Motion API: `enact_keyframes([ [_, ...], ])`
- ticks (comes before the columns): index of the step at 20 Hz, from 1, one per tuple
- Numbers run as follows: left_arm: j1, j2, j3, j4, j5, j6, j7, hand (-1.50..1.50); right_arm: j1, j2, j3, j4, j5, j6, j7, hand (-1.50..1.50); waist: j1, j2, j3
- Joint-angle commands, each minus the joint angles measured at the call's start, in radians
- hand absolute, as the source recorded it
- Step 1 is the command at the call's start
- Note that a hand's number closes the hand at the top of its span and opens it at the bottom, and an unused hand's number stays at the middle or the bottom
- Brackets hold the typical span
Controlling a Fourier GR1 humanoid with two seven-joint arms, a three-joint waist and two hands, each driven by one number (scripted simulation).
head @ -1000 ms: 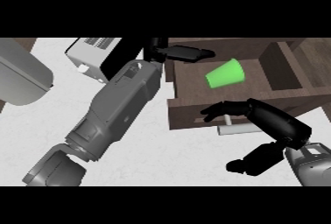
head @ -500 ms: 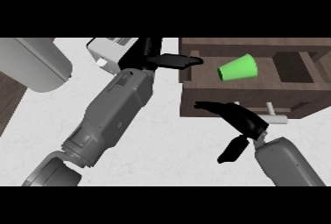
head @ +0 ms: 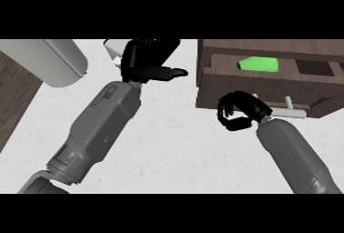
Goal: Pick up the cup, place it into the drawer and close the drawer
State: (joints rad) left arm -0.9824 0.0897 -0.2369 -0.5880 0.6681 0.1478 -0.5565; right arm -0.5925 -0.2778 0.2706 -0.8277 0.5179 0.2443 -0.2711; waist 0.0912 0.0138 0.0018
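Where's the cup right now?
Head view, upper right: the green cup sits inside the open wooden drawer, just beyond the curled right robot hand at the drawer's front.

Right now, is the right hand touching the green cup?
Apart. In the head view the green cup lies inside the drawer, and the curled right hand is outside its front panel.

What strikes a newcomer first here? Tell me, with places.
The bright green cup inside the open wooden drawer at upper right. Just below it, the right hand, curled shut, sits at the drawer's front beside its handle. The left hand shows at top centre.
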Motion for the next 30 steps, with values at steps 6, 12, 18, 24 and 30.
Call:
enact_keyframes([
  [6, 0.064, 0.087, 0.007, -0.102, 0.017, -0.06, 0.054, -1.5, -0.254, -0.095, -0.213, 0.292, -0.079, -0.066, -0.154, 1.5, 0.052, 0.016, 0.004],
  [12, 0.113, 0.094, -0.014, -0.129, 0.009, -0.1, 0.054, -1.5, -0.357, -0.134, -0.275, 0.347, -0.112, -0.075, -0.086, 1.5, 0.086, 0.029, 0.003],
  [18, 0.138, 0.124, -0.024, -0.151, 0.009, -0.143, 0.07, -1.5, -0.352, -0.163, -0.293, 0.327, -0.142, -0.048, -0.092, 1.5, 0.112, 0.033, 0.003],
  [24, 0.131, 0.108, -0.025, -0.171, 0.019, -0.155, 0.08, -1.5, -0.359, -0.183, -0.305, 0.293, -0.177, 0.01, -0.081, 1.5, 0.122, 0.036, 0.002],
  [30, 0.169, 0.116, -0.019, -0.176, 0.028, -0.168, 0.073, -1.5, -0.334, -0.215, -0.318, 0.267, -0.204, 0.055, -0.083, 1.5, 0.129, 0.039, 0.001],
])
